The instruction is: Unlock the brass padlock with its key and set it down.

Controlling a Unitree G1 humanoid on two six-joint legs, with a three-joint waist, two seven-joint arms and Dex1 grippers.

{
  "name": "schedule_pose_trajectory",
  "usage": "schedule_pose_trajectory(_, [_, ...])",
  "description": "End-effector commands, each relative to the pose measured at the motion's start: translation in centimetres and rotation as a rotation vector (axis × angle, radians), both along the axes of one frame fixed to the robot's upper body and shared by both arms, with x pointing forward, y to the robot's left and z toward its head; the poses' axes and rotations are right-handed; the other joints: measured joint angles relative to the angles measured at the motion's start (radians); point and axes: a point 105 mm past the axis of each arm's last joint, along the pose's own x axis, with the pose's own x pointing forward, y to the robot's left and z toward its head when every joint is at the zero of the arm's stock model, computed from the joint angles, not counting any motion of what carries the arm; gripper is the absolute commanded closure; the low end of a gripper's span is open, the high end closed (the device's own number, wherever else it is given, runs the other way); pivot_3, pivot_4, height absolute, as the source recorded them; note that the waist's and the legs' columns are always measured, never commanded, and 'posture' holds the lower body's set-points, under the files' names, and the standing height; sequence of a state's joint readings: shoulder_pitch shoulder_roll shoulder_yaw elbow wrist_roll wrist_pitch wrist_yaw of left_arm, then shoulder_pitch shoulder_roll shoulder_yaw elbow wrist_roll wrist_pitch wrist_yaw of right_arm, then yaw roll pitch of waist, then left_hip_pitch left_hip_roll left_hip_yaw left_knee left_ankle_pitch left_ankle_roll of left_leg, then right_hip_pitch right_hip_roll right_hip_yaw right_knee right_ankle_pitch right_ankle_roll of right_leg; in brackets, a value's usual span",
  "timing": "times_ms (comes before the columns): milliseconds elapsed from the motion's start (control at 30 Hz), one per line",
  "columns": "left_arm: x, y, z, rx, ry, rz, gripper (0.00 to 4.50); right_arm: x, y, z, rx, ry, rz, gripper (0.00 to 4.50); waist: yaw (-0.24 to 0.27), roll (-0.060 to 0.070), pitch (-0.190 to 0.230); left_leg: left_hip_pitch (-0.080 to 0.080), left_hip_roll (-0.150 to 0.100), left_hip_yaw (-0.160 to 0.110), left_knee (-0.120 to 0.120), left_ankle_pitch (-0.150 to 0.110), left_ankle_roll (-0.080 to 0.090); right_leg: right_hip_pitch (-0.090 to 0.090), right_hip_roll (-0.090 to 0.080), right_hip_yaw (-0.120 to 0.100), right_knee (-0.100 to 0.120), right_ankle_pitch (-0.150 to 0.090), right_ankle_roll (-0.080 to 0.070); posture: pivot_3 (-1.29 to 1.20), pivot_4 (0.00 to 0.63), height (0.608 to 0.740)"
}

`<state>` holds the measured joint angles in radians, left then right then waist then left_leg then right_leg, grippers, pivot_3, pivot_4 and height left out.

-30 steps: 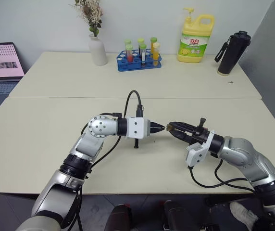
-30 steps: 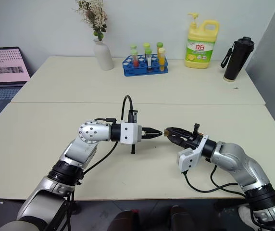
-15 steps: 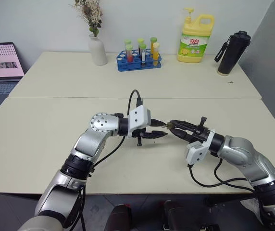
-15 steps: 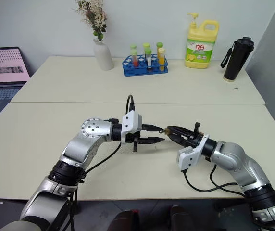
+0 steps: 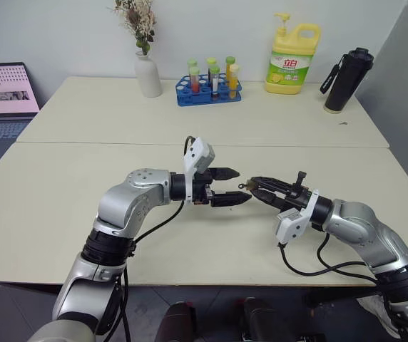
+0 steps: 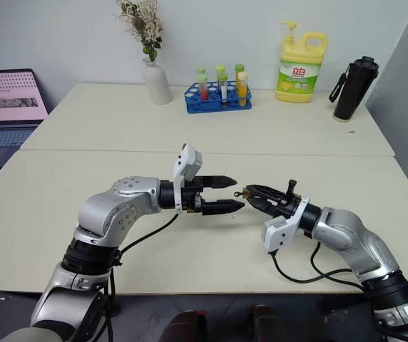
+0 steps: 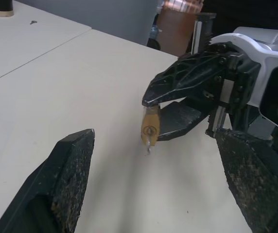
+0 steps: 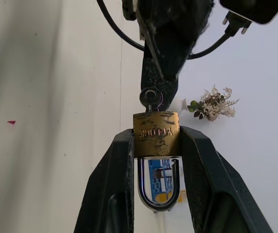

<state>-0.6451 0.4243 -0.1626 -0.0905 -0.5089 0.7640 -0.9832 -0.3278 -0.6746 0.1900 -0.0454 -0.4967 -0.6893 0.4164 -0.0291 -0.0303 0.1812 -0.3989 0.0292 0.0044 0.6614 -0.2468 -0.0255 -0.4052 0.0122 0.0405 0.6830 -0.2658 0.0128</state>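
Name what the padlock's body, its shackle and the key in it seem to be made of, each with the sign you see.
Brass padlock body: probably brass, dull yellow and scuffed. Shackle: likely steel, bright and mirror-like. Key: grey metal, plainly shiny.

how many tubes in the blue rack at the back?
6 visible in the blue rack at the table's far edge, between the white vase and the yellow soap bottle: one red-filled, two orange, others green-capped. More may be hidden behind them.
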Motion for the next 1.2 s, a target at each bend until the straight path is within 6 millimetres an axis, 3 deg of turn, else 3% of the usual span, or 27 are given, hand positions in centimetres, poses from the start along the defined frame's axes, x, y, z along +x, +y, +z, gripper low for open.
schedule_pose_trajectory(33, [-0.1, -0.7, 1.1, -0.019, -0.028, -0.024, 0.38, -0.5, 0.6, 1.4, 0.027, -0.048, 0.045, 3.56, 0.000, 0.000, 0.000, 0.000, 0.000, 0.000, 0.000, 0.000, 0.000, 0.000, 0.000, 0.000, 0.000, 0.000, 0.000, 0.00, 0.150, 0.740])
schedule_pose_trajectory(300, [0.0, -1.4, 0.8, -0.012, -0.026, -0.041, 0.38, -0.7, 0.6, 1.5, 0.027, -0.048, 0.056, 3.56, 0.000, 0.000, 0.000, 0.000, 0.000, 0.000, 0.000, 0.000, 0.000, 0.000, 0.000, 0.000, 0.000, 0.000, 0.000, 0.00, 0.150, 0.740])
schedule_pose_trajectory(700, [0.0, -2.1, 0.2, 0.018, -0.039, -0.059, 4.19, -0.9, 0.7, 1.5, 0.025, -0.049, 0.063, 3.56, 0.000, 0.000, 0.000, 0.000, 0.000, 0.000, 0.000, 0.000, 0.000, 0.000, 0.000, 0.000, 0.000, 0.000, 0.000, 0.00, 0.150, 0.740])
schedule_pose_trajectory(733, [0.1, -2.1, 0.2, 0.019, -0.042, -0.056, 4.37, -1.0, 0.7, 1.5, 0.024, -0.047, 0.065, 3.56, 0.000, 0.000, 0.000, 0.000, 0.000, 0.000, 0.000, 0.000, 0.000, 0.000, 0.000, 0.000, 0.000, 0.000, 0.000, 0.00, 0.150, 0.740])
schedule_pose_trajectory(967, [0.3, -2.0, 0.1, 0.021, -0.051, -0.047, 4.36, -0.9, 0.4, 0.7, 0.019, 0.008, 0.049, 3.56, 0.000, 0.000, 0.000, 0.000, 0.000, 0.000, 0.000, 0.000, 0.000, 0.000, 0.000, 0.000, 0.000, 0.000, 0.000, 0.00, 0.150, 0.740])
schedule_pose_trajectory(1100, [0.4, -1.8, 0.0, 0.021, -0.046, -0.042, 4.36, -0.8, -0.2, 1.4, 0.086, 0.044, 0.021, 2.23, 0.000, 0.000, 0.000, 0.000, 0.000, 0.000, 0.000, 0.000, 0.000, 0.000, 0.000, 0.000, 0.000, 0.000, 0.000, 0.00, 0.150, 0.740])
schedule_pose_trajectory(1200, [0.3, -1.6, 0.1, 0.026, -0.046, -0.056, 4.36, -0.7, -1.5, 0.8, 0.060, 0.107, -0.025, 1.18, 0.000, 0.000, 0.000, 0.000, 0.000, 0.000, 0.000, 0.000, 0.000, 0.000, 0.000, 0.000, 0.000, 0.000, 0.000, 0.00, 0.150, 0.740])
